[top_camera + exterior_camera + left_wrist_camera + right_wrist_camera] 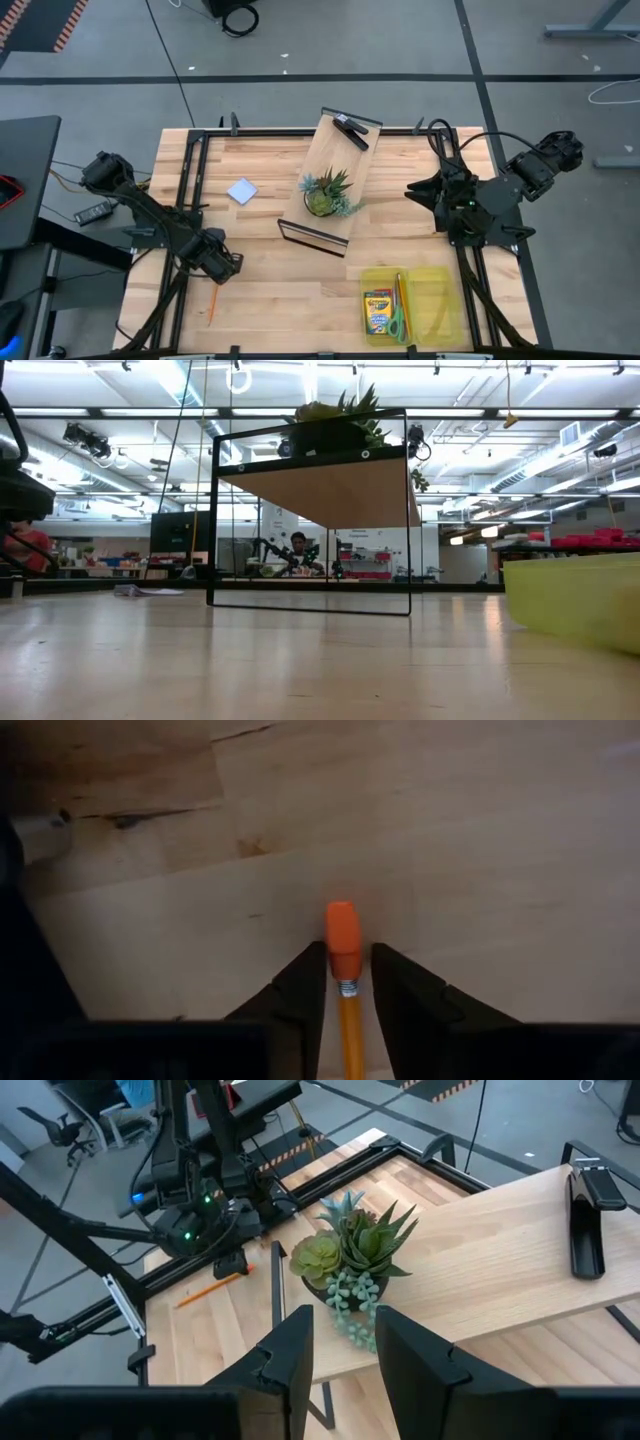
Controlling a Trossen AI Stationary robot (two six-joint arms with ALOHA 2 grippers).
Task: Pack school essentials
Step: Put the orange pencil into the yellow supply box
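left gripper (pixel 347 982) fingers astride pencil (pixel 345 980), grip unclear | right gripper (pixel 342 1342) fingers parted, empty | plant (pixel 328 192) shelf mid-table

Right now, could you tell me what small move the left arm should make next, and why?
Probably close the left gripper fully on the orange pencil and lift: the pencil lies between its fingers on the table, and the yellow bin waits across it.

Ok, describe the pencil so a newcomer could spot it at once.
Start at the wooden table's near-left corner, where the left gripper hovers low. The pencil lies on the bare wood just below it, between the fingers. It is thin, orange, with an orange eraser, lying alone.
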